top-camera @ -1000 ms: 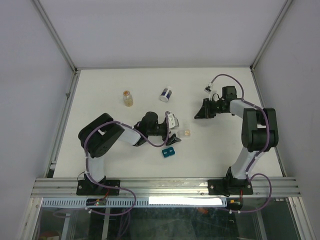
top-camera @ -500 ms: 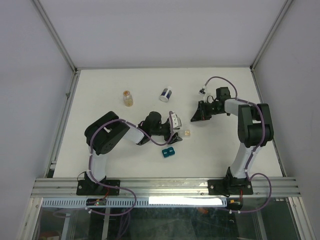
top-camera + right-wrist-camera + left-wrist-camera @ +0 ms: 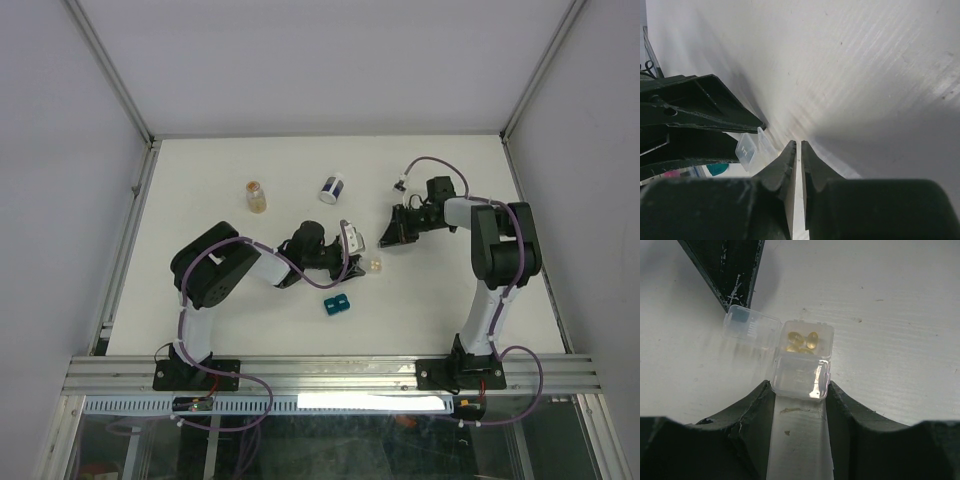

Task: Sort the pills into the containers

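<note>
My left gripper (image 3: pixel 799 405) stands partly closed at the bottom of the wrist frame, its fingers flanking a clear container (image 3: pixel 801 377) on the bench (image 3: pixel 900 315). Just beyond, the same container's far compartment holds the pills (image 3: pixel 802 341), its lid (image 3: pixel 751 326) flipped open. My right gripper (image 3: pixel 796 150) is nearly together, holding nothing.

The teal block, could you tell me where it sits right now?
In the top view, the teal block lies near table centre, just in front of the left tool and the small clear container.
</note>
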